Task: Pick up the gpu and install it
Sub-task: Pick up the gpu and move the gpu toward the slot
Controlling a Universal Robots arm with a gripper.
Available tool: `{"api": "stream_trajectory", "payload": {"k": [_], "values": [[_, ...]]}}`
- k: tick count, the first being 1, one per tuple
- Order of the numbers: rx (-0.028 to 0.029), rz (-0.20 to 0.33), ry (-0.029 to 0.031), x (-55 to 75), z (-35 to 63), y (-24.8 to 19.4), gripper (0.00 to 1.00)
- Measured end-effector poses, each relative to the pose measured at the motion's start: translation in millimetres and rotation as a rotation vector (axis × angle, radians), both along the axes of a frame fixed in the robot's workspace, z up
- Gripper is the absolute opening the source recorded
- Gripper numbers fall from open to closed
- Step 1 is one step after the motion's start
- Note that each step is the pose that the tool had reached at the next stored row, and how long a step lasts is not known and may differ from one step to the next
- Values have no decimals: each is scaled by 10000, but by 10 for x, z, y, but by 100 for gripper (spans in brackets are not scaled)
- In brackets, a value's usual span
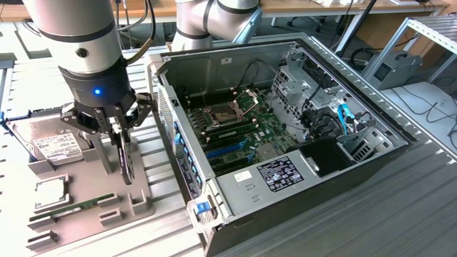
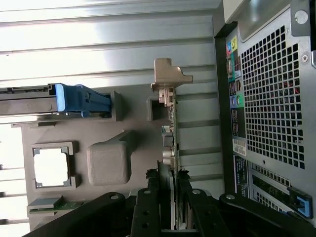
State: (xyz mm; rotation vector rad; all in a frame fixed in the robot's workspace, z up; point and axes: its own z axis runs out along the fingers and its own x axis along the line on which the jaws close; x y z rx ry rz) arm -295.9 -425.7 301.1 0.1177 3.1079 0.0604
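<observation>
The gpu (image 1: pixel 128 163) is a thin dark card held on edge in the air above the grey holder tray (image 1: pixel 89 179), at the exterior view's left. My gripper (image 1: pixel 123 142) hangs straight above it, its fingers pressed to both faces of the card's upper part. In the wrist view the gpu (image 2: pixel 171 131) appears edge-on, its metal bracket (image 2: pixel 169 75) at the far end and my gripper (image 2: pixel 170 180) shut on it. The open computer case (image 1: pixel 286 139) lies to the exterior view's right, with blue expansion slots (image 1: pixel 228 150) on its motherboard.
The tray carries a silver hard drive (image 1: pixel 53 144), a processor chip (image 1: pixel 51 191) and a green memory stick (image 1: pixel 71 209). The case's perforated rear panel (image 2: pixel 274 98) stands close beside the tray. A second arm's base (image 1: pixel 207 21) rises behind the case.
</observation>
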Motion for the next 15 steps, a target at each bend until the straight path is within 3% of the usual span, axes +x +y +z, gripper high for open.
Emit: {"api": "stream_trajectory", "payload": {"k": [8, 15], "values": [[9, 0, -1, 1, 2, 0, 27], [39, 0, 1, 0, 67, 3, 27]]}}
